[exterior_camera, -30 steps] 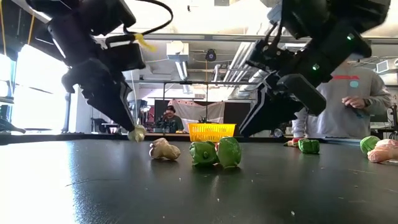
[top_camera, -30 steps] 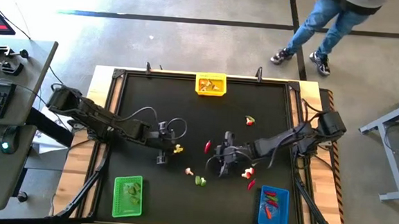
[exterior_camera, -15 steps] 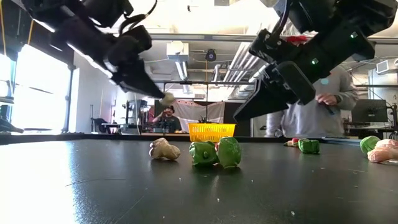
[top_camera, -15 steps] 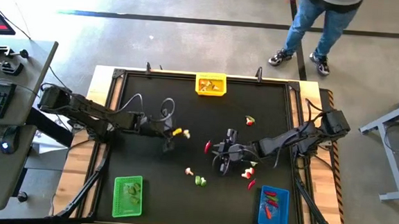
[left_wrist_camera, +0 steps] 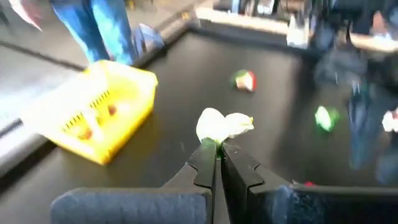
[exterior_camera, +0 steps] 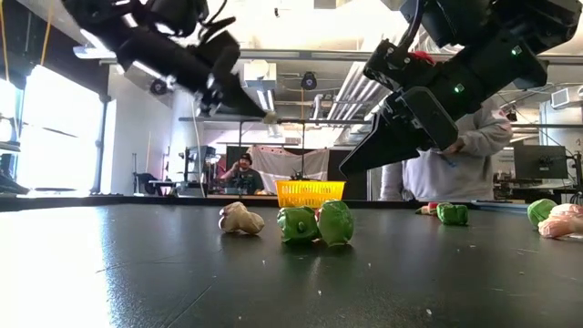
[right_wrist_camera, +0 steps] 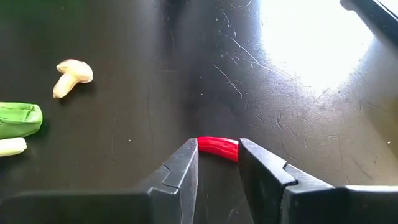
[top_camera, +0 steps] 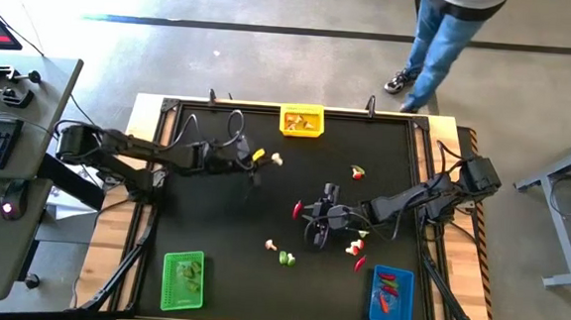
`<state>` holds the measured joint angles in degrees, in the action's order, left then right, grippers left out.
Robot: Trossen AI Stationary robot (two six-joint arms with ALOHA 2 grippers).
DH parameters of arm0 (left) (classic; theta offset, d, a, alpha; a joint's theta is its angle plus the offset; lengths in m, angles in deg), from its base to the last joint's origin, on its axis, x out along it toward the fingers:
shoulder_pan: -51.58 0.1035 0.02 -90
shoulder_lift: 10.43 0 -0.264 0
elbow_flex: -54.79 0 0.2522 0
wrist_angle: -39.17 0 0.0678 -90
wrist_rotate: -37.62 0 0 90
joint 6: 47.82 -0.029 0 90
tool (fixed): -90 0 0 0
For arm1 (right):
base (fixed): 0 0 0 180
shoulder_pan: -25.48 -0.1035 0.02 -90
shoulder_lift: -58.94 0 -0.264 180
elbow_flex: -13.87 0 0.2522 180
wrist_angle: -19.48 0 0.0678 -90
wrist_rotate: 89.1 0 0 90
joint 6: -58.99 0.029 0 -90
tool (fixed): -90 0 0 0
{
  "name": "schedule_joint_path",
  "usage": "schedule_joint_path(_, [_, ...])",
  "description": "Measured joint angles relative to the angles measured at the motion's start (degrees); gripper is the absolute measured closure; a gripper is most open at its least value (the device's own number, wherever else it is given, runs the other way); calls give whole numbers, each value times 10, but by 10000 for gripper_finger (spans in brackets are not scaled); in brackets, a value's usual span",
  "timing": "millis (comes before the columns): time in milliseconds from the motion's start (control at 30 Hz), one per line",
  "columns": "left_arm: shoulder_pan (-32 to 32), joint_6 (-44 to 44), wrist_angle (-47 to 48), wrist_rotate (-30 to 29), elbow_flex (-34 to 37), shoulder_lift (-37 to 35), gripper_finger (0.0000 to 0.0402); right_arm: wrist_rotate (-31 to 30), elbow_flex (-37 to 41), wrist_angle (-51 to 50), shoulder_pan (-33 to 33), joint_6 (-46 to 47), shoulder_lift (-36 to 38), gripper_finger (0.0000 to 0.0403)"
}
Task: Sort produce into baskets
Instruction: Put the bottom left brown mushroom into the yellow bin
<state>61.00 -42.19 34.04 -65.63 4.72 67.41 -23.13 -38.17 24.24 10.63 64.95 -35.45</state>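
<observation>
A whitish-tan produce piece (left_wrist_camera: pixel 222 124) is held in the air by my shut left gripper (left_wrist_camera: pixel 217 154), at the table's far left of centre (top_camera: pixel 268 160). The yellow basket (top_camera: pixel 302 120) stands beyond it at the far edge. Near the table's centre, my right gripper (right_wrist_camera: pixel 217 163) is open above a small red pepper piece (right_wrist_camera: pixel 217 148); in the high view the piece shows at its tips (top_camera: pixel 296 209). The green basket (top_camera: pixel 183 280) and the blue basket (top_camera: pixel 390 295) stand at the near edge, each with pieces inside. My left gripper pinches the whitish piece by its lower end (left_wrist_camera: pixel 214 140), between the two fingertips. The fingers slant slightly downward toward the table's far right. The piece sticks out beyond the tips, lifted well clear of the table (exterior_camera: pixel 271 117). My right gripper has the red pepper piece below its two fingers, which are apart. The fingers slant down from the table's right side, and the piece lies on the table beyond the gap. The low view shows the fingertips (exterior_camera: pixel 351 167) above the table, but the piece is hidden there.
Loose produce lies on the table: a tan mushroom (top_camera: pixel 271 245), a green piece (top_camera: pixel 286 258), red and white pieces (top_camera: pixel 358 248) near the blue basket, and a red-green piece (top_camera: pixel 357 171) farther back. A person (top_camera: pixel 442 36) walks beyond the far edge.
My left gripper has risen off the table with the whitish piece and swung toward the far edge and the yellow basket, tipping up nearer to level. My right gripper has stayed in place, its fingertips tipping up a little.
</observation>
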Motion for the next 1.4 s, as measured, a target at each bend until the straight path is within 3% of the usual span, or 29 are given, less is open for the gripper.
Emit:
schedule_joint_path(267, [29,-78,-9,7,-104,3,401,0,0,1,1,0,0,299])
schedule_joint_path(467, [66,-98,-7,7,-142,33,401,0,0,1,6,0,0,299])
schedule_joint_path(800, [162,-99,4,10,-216,182,401,0,0,1,10,0,0,299])
schedule_joint_path(1033, [202,-93,84,11,-303,288,401,1,0,1,10,0,0,299])
schedule_joint_path(1400, [229,-61,123,83,-343,355,400,3,0,-2,10,6,0,299])
